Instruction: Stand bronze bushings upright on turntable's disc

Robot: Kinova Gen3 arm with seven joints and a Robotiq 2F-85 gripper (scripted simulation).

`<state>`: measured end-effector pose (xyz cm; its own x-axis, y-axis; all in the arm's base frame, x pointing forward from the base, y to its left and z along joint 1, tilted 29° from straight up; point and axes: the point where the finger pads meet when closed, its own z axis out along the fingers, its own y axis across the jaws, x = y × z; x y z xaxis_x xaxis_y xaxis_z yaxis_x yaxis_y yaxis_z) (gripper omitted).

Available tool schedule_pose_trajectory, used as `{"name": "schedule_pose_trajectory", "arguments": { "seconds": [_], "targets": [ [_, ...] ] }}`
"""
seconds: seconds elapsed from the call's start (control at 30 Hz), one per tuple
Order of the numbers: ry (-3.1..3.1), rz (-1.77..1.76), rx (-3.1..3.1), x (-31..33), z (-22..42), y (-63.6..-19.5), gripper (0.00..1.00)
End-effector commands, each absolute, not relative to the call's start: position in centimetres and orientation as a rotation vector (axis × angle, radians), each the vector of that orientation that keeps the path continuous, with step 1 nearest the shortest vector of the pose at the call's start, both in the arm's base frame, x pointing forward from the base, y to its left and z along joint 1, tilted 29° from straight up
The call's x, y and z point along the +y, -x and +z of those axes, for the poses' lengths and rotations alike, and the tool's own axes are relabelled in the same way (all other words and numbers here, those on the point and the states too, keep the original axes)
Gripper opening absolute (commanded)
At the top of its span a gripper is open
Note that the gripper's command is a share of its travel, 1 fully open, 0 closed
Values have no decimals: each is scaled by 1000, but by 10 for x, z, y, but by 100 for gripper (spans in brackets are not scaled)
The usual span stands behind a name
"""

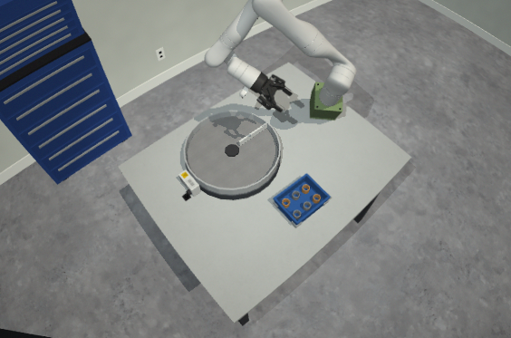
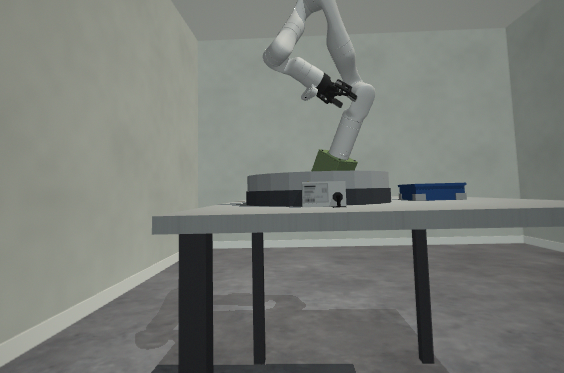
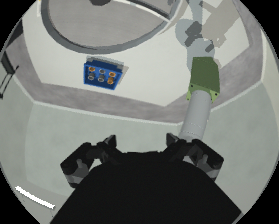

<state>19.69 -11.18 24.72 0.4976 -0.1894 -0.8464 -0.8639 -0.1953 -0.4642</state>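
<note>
The blue crate (image 1: 319, 186) (image 2: 432, 192) (image 3: 97, 86) stands on the table beside the turntable. It holds three bronze bushings (image 1: 306, 188) (image 1: 316, 197) (image 1: 285, 202) and three steel bushings (image 1: 295, 195) (image 1: 307, 205) (image 1: 297, 214), all with open ends up. The turntable's grey disc (image 1: 213, 167) (image 3: 90, 27) carries no bushings; its dark hub (image 1: 232, 150) is at the centre. My gripper (image 1: 284, 101) (image 2: 347, 101) (image 3: 141, 140) is open and empty, high above the table on the robot-base side, away from the crate.
A thin light bar (image 1: 253, 134) reaches from near the hub to the turntable's raised rim (image 1: 280, 153). A white box (image 1: 190, 183) (image 2: 320, 194) with a yellow button stands against the turntable. The green robot base (image 1: 323, 110) (image 3: 205, 75) is at the table's back. A blue drawer cabinet (image 1: 68, 85) stands beyond the table.
</note>
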Motion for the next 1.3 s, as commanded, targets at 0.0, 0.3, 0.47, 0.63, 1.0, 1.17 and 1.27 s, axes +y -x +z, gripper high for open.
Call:
{"name": "schedule_pose_trajectory", "arguments": {
  "seconds": [0.0,0.3,0.47,0.63,1.0,1.17,1.27],
  "targets": [
    [1683,795,908,-112,247,-197,100],
    [1683,795,908,-112,247,-197,100],
    [1683,795,908,-112,247,-197,100],
    [1683,794,910,-112,247,-197,100],
    [1669,774,1043,-103,235,-214,100],
    [1655,758,1132,-99,227,-224,100],
    [1631,737,1243,-94,217,-237,100]
  ]
}}
